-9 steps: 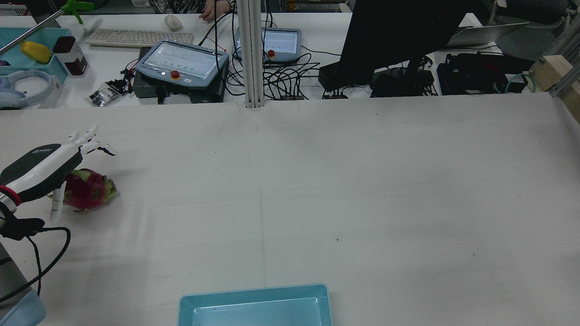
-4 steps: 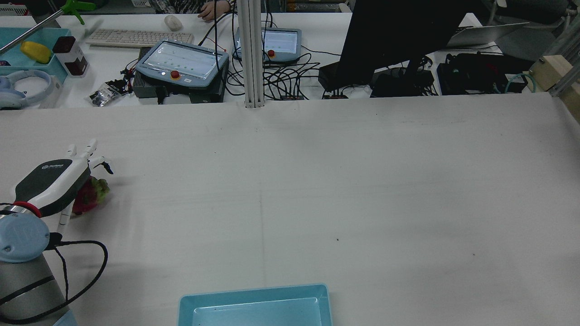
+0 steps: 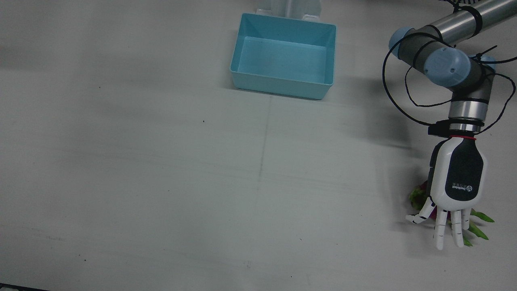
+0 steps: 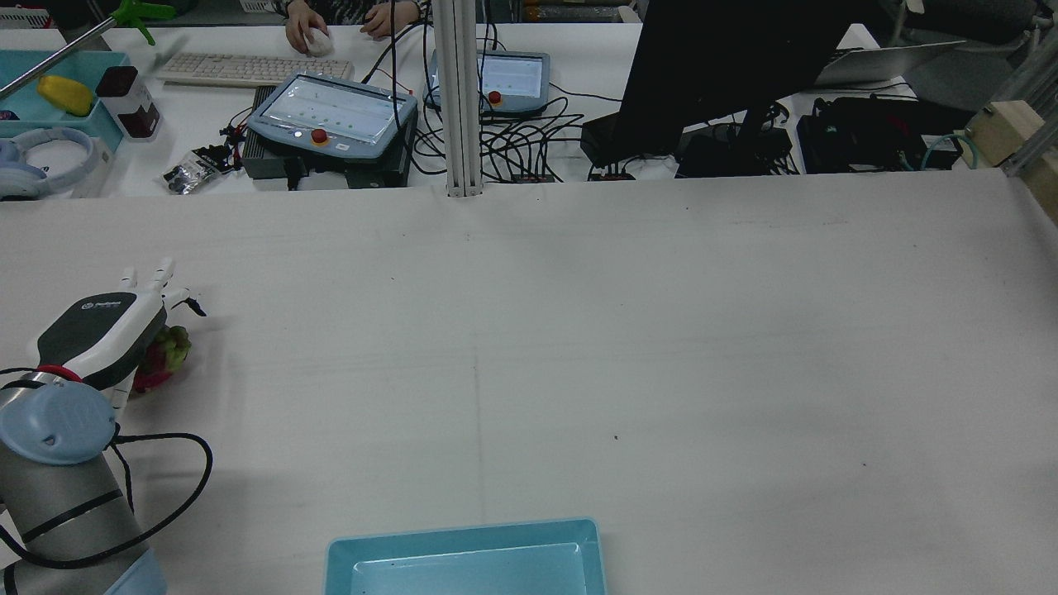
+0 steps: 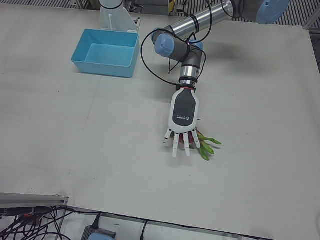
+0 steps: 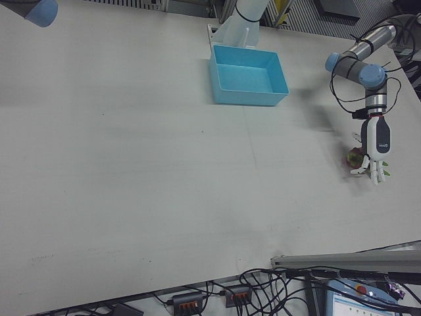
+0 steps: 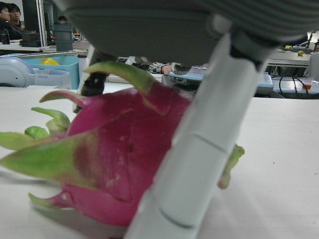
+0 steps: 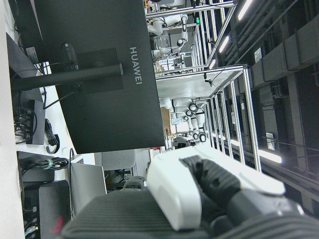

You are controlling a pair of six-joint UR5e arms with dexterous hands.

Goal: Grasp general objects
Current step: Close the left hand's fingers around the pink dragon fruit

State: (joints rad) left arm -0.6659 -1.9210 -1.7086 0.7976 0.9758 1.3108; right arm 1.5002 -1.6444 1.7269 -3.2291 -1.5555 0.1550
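— One dragon fruit point(image 5: 204, 145) is lying on the desk point(image 3: 161, 161) beneath the left hand point(image 5: 183, 122); its fingers point(image 5: 175, 149) are spreading wide, gripping nothing, so grasping and lifting are remaining.

— Anything blocking?

— Nothing is crowding it. The blue bin point(image 3: 284, 54) is sitting well apart.

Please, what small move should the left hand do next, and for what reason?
Probably curl the fingers closed. The left hand is spread flat directly over the dragon fruit, which lies on the table, and one finger already reaches down beside it, nothing gripped yet.
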